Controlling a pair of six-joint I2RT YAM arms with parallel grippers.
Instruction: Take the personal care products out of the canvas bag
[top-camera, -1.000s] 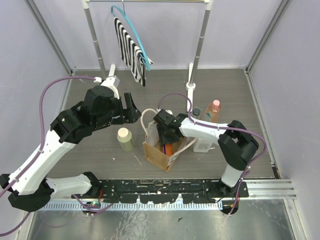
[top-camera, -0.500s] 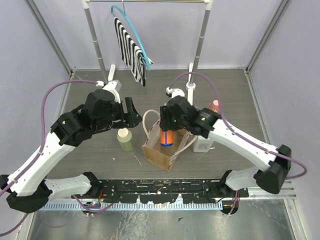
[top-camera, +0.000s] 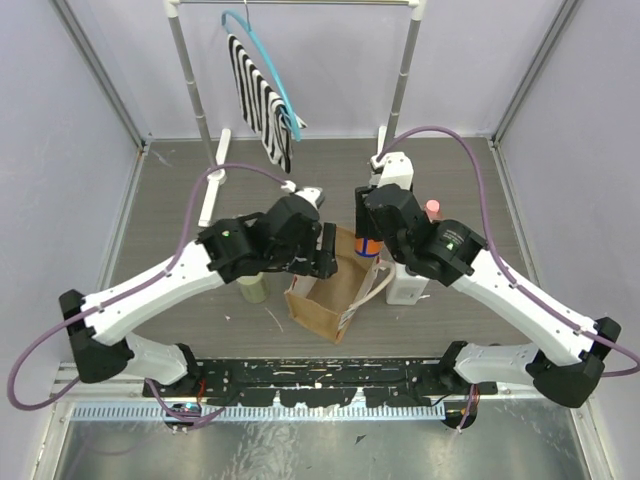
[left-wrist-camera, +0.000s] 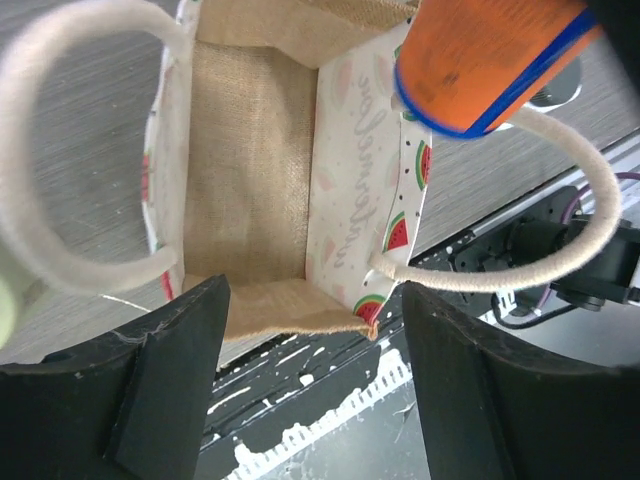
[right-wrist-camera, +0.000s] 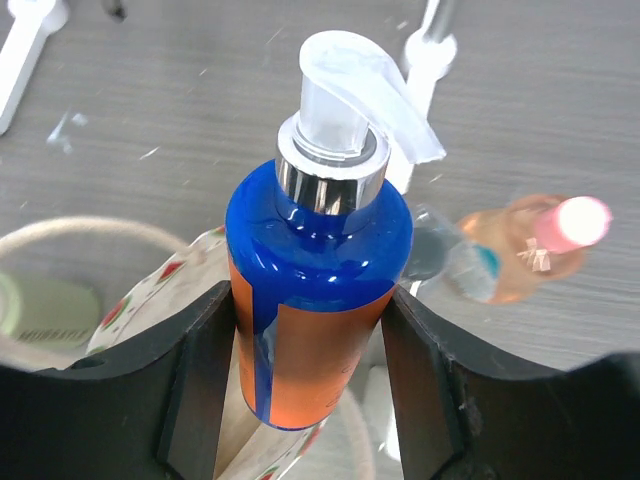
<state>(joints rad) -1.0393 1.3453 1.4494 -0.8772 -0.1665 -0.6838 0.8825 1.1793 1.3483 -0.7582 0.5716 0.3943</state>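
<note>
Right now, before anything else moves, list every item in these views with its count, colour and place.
Bag: 1, tan with cream handles, mid-table, nothing visible inside.
Orange bottle: 1, orange with blue shoulder and clear pump, held over the bag's far rim.
Olive bottle: 1, olive-green, left of the bag.
White bottle: 1, white, right of the bag.
Peach bottle: 1, peach with pink cap, behind the white bottle.
Grey bottle: 1, clear grey, beside the peach bottle.
Rack: 1, white, back of the table.
Hanger: 1, teal, on the rack.
Cloth: 1, black-and-white striped, on the hanger.
Table: 1, grey wood-grain.
Left gripper: 1, black, open above the bag.
Right gripper: 1, black, shut on the orange bottle.
</note>
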